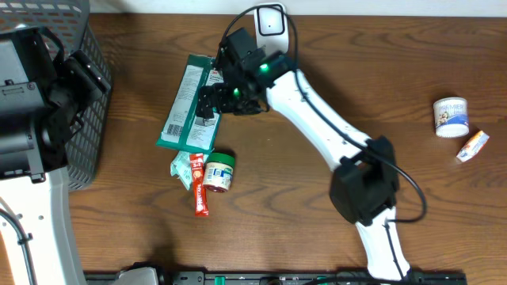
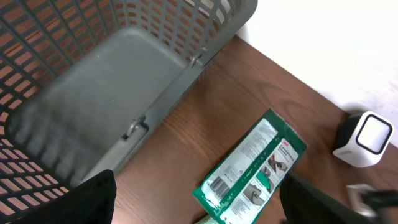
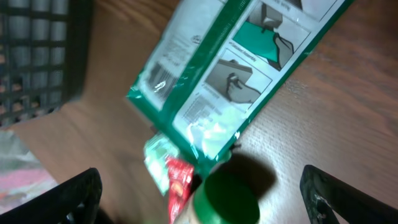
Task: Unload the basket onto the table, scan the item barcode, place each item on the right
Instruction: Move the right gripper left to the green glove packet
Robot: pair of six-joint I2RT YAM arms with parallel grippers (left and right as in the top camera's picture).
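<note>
Just beneath the right gripper (image 1: 207, 103) — jaws spread wide, nothing held — the green printed packet (image 1: 182, 111) is seen lying flat; judged light, floppy and slick, it is best pinched along a sealed edge.

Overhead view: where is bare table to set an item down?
Bare wood lies between the right arm and the white tub, and below the jar towards the front edge. Crowded: green package, jar and red sachet beside the basket.

Right arm (image 1: 317, 119): white link shells, black joint housings, black cable (image 1: 424, 202) looping off the elbow, green LED (image 1: 261, 70) lit just behind jaws. Left arm (image 1: 32, 103): black housings, white link.
</note>
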